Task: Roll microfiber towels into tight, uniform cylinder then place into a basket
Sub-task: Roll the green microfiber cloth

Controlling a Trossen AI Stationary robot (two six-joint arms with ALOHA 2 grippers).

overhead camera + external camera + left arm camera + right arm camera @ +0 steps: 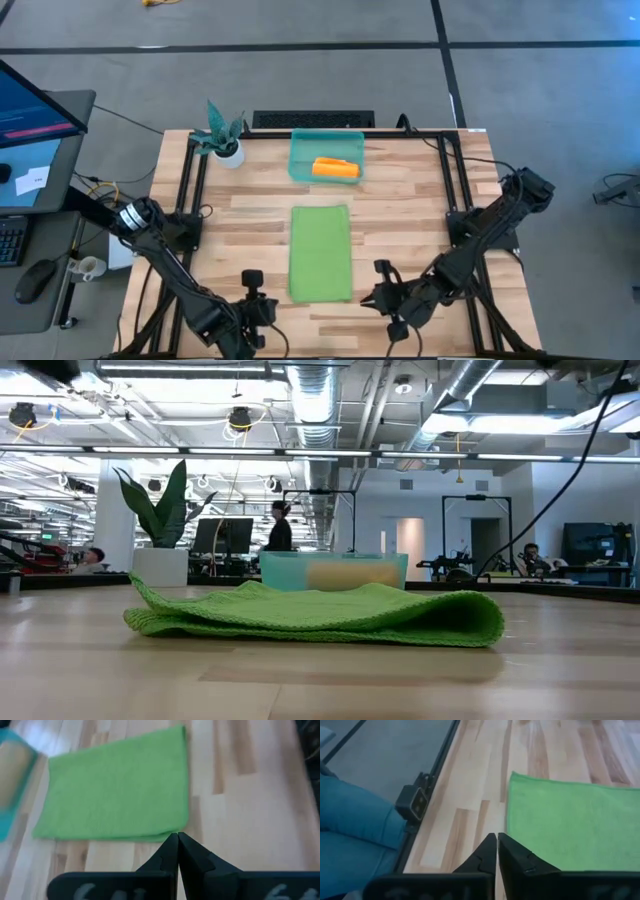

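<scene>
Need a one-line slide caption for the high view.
Green towel lies flat mid-table, orange towel rolled in the teal basket; left end effector and right end effector flank its near end.

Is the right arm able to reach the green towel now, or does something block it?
Probably yes. The right tool sits just beside the green towel near its front edge, with only bare table between them. The left tool waits on the other side.
</scene>
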